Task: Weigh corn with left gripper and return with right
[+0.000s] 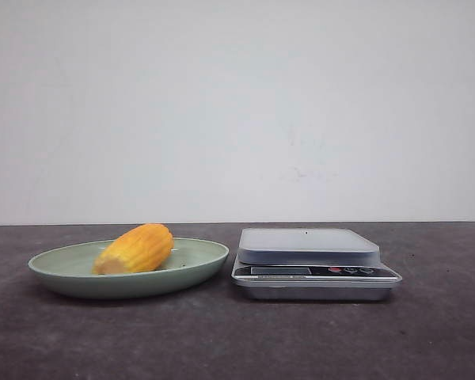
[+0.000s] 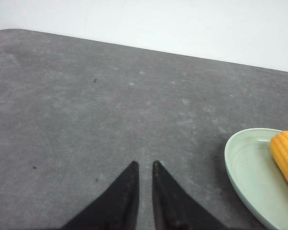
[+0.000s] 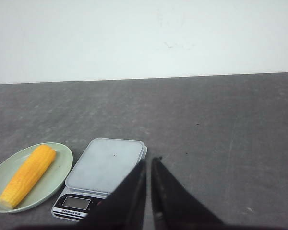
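Observation:
The yellow-orange corn (image 1: 136,248) lies on its side in a pale green plate (image 1: 198,267) left of a grey kitchen scale (image 1: 309,247), whose platform is bare. The corn also shows in the left wrist view (image 2: 286,154) and the right wrist view (image 3: 28,175). My left gripper (image 2: 145,165) is shut and empty over bare table, apart from the plate (image 2: 247,170). My right gripper (image 3: 149,161) is shut and empty, beside the scale (image 3: 105,163). Neither gripper shows in the front view.
The dark grey table (image 1: 237,340) ends at a white wall behind. The scale's display and buttons (image 1: 317,271) face the front. The table's rounded corner shows in the left wrist view (image 2: 5,33).

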